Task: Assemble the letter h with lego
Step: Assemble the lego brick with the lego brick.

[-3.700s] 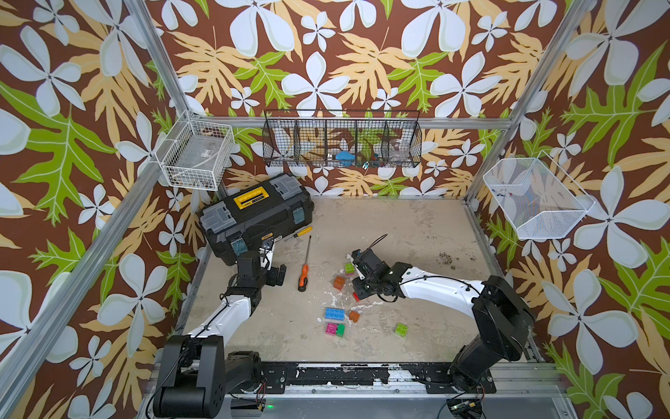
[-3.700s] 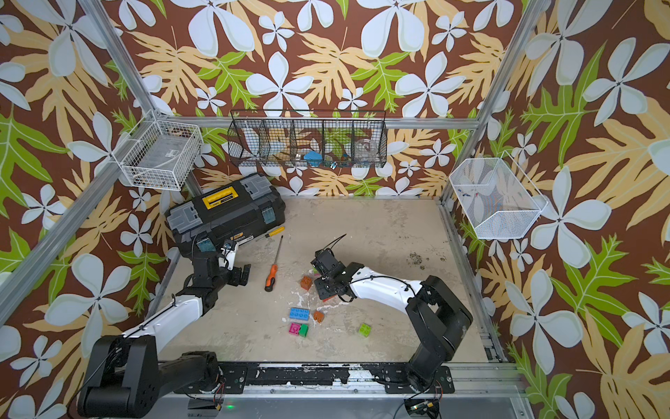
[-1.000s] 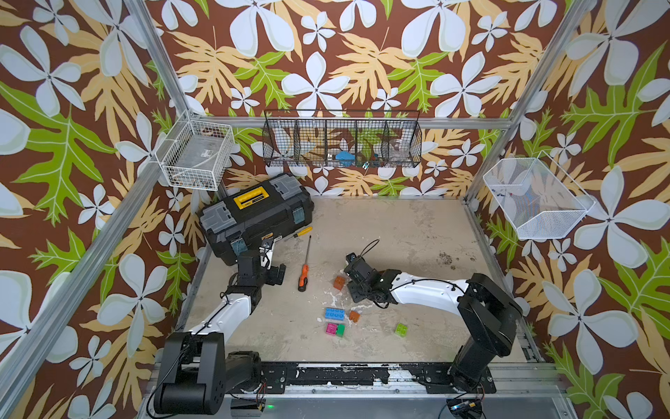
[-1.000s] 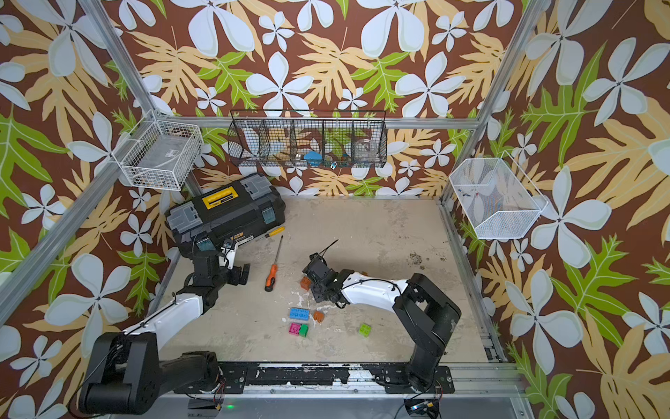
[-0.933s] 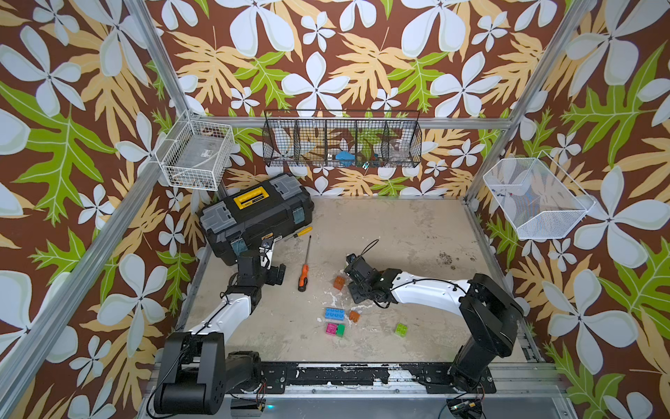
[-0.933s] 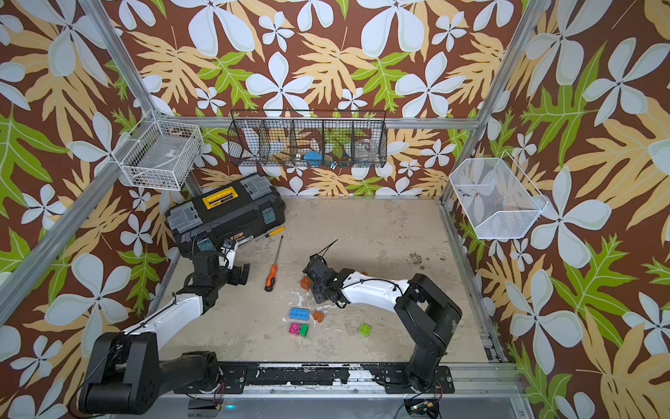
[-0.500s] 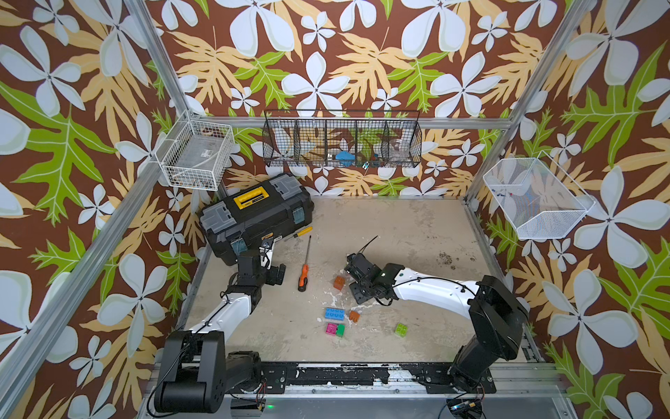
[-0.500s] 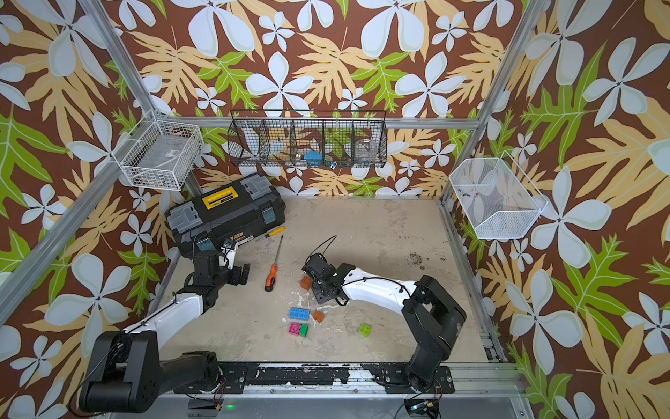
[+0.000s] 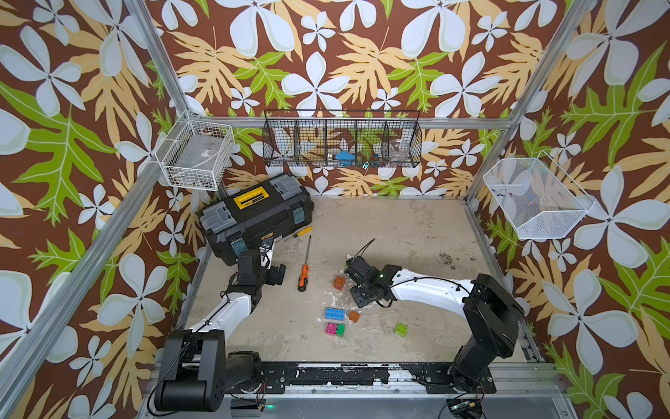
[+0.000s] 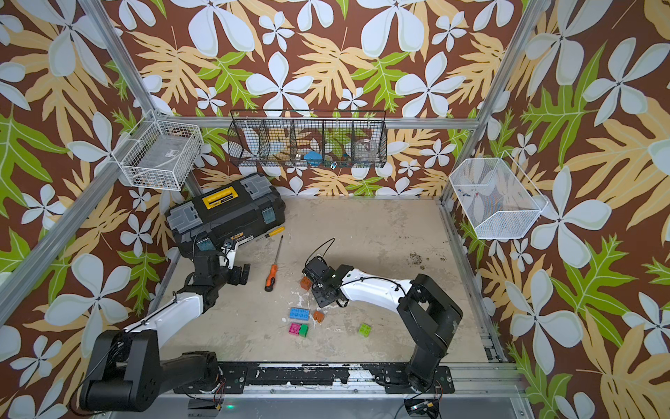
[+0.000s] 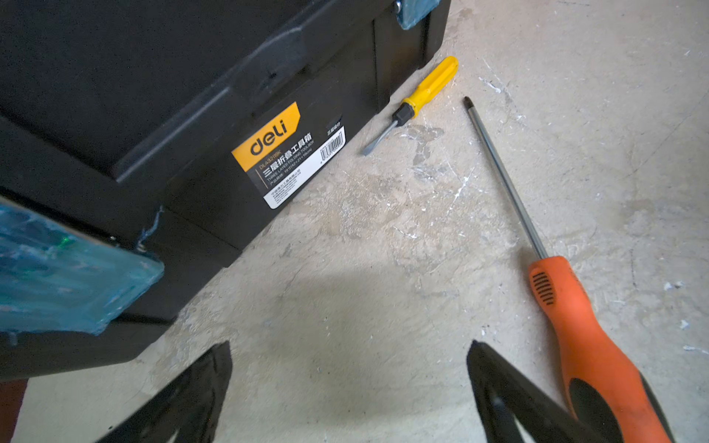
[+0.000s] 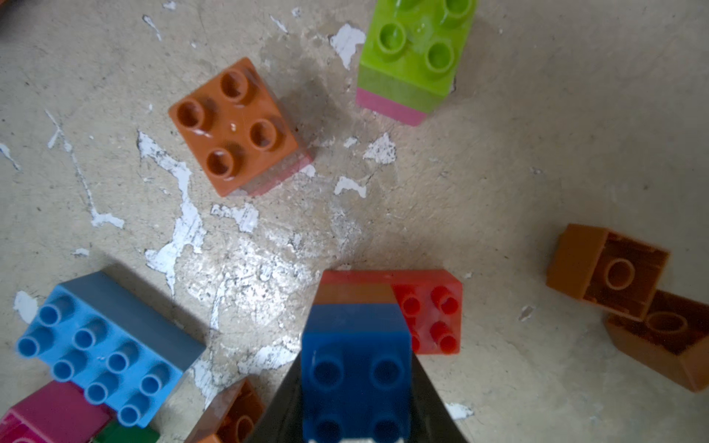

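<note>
The right arm has slid a little toward the left arm since the earliest frame, while the left arm has stayed put. The right fingers (image 12: 431,418) are narrow, clamped on a dark blue brick (image 12: 356,368) that sits over an orange layer and a red brick (image 12: 429,310). Ahead of those fingers lie an orange brick (image 12: 234,126) and a green-on-pink pair (image 12: 414,50). A light blue long brick (image 12: 107,345) lies to one side and two orange-brown bricks (image 12: 606,272), tipped over, to the other. The left fingers (image 11: 188,399) stand wide over bare bench (image 11: 383,268), just beside the orange-handled screwdriver (image 11: 583,345).
</note>
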Robot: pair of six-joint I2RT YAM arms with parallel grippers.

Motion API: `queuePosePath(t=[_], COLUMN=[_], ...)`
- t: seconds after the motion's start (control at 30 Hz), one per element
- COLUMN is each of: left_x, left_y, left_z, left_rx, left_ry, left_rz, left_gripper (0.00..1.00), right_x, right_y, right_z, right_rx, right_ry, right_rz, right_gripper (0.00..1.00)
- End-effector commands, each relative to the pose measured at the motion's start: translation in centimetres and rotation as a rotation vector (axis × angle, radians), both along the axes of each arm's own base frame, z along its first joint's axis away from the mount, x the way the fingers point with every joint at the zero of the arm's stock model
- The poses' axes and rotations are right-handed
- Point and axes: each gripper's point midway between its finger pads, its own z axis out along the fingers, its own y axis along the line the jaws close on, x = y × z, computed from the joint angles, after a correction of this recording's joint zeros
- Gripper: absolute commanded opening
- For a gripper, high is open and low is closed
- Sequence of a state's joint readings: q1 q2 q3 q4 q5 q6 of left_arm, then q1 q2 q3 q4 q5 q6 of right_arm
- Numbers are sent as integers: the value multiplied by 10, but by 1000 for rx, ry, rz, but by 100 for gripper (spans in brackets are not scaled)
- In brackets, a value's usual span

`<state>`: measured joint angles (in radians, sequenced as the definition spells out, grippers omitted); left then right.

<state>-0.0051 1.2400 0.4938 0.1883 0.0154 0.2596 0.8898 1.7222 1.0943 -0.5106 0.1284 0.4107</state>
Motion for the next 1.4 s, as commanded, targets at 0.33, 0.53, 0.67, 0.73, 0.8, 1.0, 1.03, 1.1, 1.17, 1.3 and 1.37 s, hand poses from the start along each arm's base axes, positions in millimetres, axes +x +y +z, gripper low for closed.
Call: queuePosePath(t=[0.33,0.53,0.67,0.73,0.8,1.0,1.03,1.1,1.17,1.3,1.37], left_x=[1,1,1,1,1,0,1,0,0,-1,-1], left_y=[0,0,1,0,0,0,0,1,0,0,0], left_z=[1,1,0,1,0,0,1,0,1,2,2], left_rx=[2,1,3,1,1,1,1,2,2,1,1], left_ry=[3,3,10,4,5,4,5,5,0,-3,-4], left_rz=[-5,-6,-3,-4,-8,-7,-5,-3,-4,-7,-7], left_gripper=[100,100,100,100,100,100,100,100,100,100,100], right_x=[8,18,31,38,47,68,72,77,80,88,89], right_y=[2,2,3,5,6,14,15,17,19,19,20], right_z=[11,28,51,62,69,73,74,73,72,69,65], right_rx=[5,17,56,86,96,72,66,54,49,26,23], right_ry=[-20,-44,-73,-79,-92,-98,-100,-102,-100,-82,-72], right_rz=[-12,-61,-122,-156,-178,-238,-242,-252,-255,-266,-269], right_gripper=[29,29,29,29,28,27,27,27,27,27,27])
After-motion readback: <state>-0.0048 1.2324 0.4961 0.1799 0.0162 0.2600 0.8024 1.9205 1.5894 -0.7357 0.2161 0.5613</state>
